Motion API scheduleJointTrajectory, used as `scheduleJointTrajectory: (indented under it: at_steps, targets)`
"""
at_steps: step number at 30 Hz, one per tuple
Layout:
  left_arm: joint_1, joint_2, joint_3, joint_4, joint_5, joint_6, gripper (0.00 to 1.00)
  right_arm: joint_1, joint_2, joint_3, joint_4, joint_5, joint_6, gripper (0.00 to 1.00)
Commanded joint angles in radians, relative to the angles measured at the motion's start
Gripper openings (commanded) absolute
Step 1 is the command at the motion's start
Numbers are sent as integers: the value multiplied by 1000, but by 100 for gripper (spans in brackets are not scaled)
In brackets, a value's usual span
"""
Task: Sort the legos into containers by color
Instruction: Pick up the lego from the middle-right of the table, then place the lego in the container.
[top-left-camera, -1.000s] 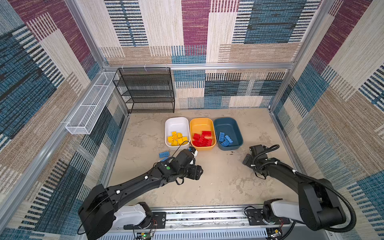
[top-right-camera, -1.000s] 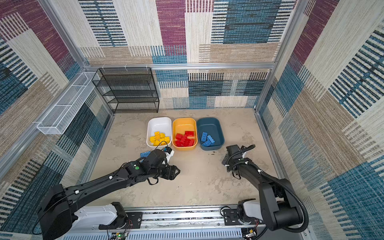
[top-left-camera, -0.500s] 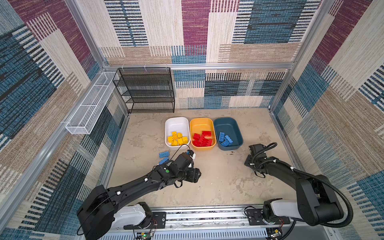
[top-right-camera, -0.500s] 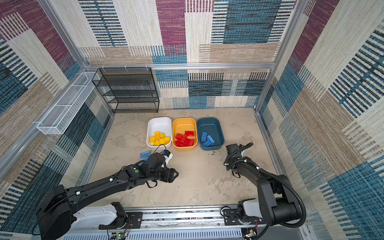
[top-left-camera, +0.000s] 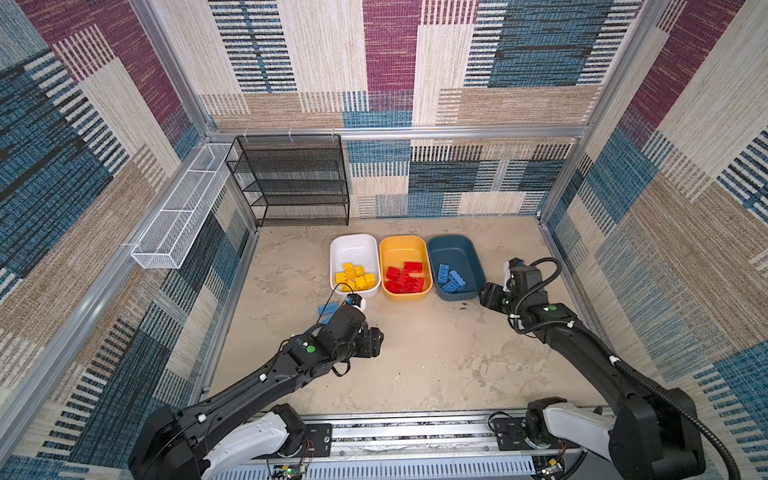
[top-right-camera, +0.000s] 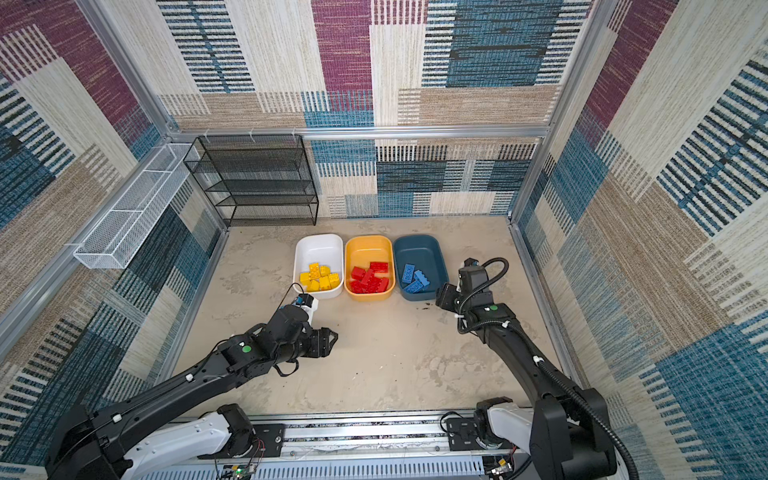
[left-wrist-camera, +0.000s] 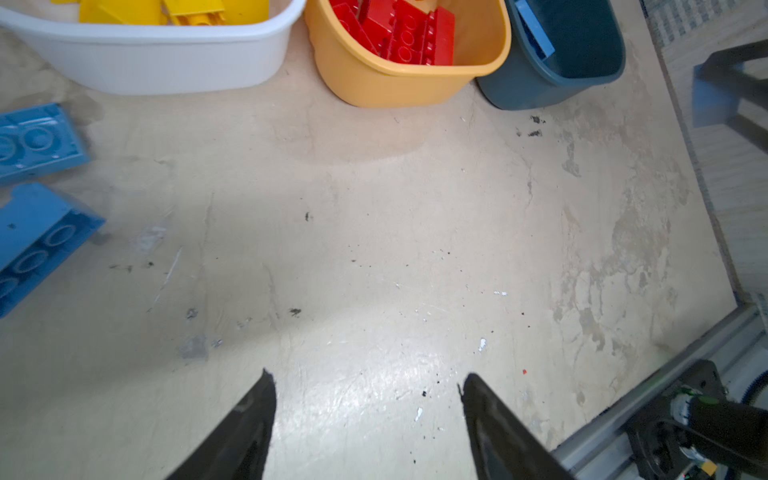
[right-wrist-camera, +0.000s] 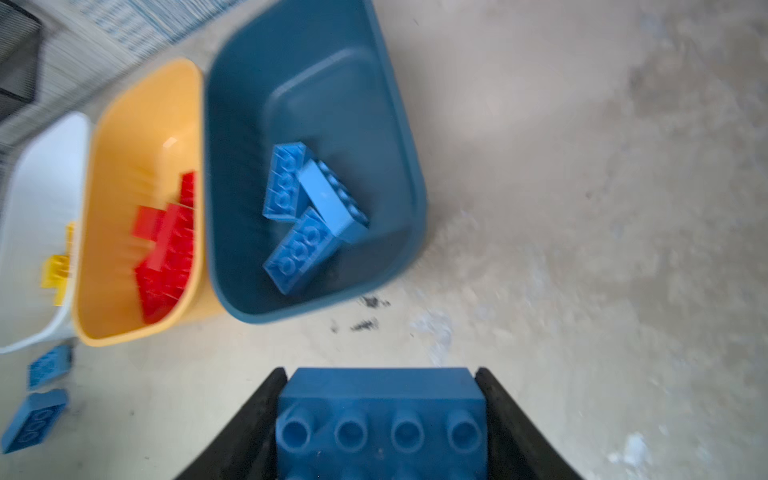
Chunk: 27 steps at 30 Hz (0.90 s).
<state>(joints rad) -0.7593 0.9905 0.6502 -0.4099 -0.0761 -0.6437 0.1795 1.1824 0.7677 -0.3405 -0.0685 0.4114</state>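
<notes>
The top views are bright and sharp, bent at the edges. The right wrist view is blurry. Glare shines on the table (left-wrist-camera: 374, 399).

Both top views look steeply down from high above the near edge, sharing the whole surface (top-left-camera: 436, 374). Each wrist view sits low and close behind its fingers (left-wrist-camera: 249, 428), both catching the orange tub (left-wrist-camera: 395, 83).

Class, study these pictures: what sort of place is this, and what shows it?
Probably a robot test cell: black left arm and right arm mounted on a metal base rail, inside aluminium framing lined with patterned woven fabric.
</notes>
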Motion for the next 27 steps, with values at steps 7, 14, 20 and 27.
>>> scheduleJointTrajectory:
  at_steps: [7, 14, 20, 27]
  targets:
    - [109, -80, -45, -196, -145, -89, 79, 14, 224, 215, 147, -90, -42, 55]
    - [184, -116, -57, -226, -157, -93, 84, 40, 414, 344, 195, -94, -44, 61]
    - [268, -97, -39, -236, -197, -115, 97, 44, 432, 365, 217, -96, -49, 100]
    - [341, 63, -3, -152, -209, -126, 99, 113, 343, 284, 241, -53, -75, 100]
